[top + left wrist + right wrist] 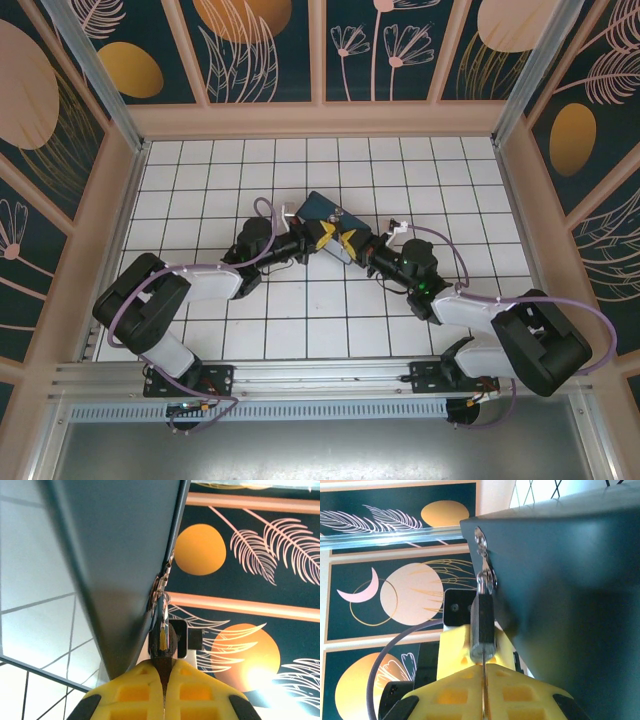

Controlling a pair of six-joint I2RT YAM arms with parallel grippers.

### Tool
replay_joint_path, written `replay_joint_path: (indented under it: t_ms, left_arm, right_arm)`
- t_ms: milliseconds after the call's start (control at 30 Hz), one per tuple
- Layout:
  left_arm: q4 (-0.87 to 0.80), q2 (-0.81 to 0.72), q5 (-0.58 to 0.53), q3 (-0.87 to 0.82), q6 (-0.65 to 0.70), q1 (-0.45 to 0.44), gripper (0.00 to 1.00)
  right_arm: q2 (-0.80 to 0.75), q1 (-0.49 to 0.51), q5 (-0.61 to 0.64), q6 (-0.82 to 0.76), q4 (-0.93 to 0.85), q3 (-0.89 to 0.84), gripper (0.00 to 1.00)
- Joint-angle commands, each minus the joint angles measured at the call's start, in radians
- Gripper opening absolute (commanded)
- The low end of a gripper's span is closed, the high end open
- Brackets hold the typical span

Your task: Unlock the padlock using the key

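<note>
Black-and-white arms [190,285], lilac cables [264,206] (one green light [424,288]), yellow grid-moulded fingers [135,695].

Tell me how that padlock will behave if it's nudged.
The padlock hangs by a thin loop from the box, so it would probably swing loosely. Its smooth metal body looks slippery and likely heavy for its size.

Dark blue box [322,208], white gridded floor [200,180], floral-patterned walls [260,40] around

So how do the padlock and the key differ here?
The padlock is a chunky grey block hanging from the hasp on the box; the key is a thin sliver. The key is pinched in the right hand; the padlock sits above it. Both are metal, in line.
</note>
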Motion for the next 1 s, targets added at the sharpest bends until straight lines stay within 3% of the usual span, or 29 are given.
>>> replay_joint_path:
  t_ms: [0, 167, 700, 967]
  left_arm:
    - [0.082, -0.038, 0.054, 0.011, 0.025, -0.019, 0.00]
    - [0.093, -0.035, 0.045, 0.004, 0.007, -0.024, 0.00]
    - [0.228, 0.002, 0.016, -0.001, -0.116, -0.060, 0.00]
    - [0.179, -0.006, 0.024, 0.018, -0.094, -0.096, 0.00]
  right_arm:
    - [0.010, 0.000, 0.044, 0.009, 0.070, -0.007, 0.06]
    - [0.013, 0.002, 0.045, 0.011, 0.070, -0.003, 0.00]
    - [0.043, 0.046, 0.196, 0.151, 0.222, -0.076, 0.00]
    - [0.059, 0.057, 0.254, 0.164, 0.238, -0.068, 0.00]
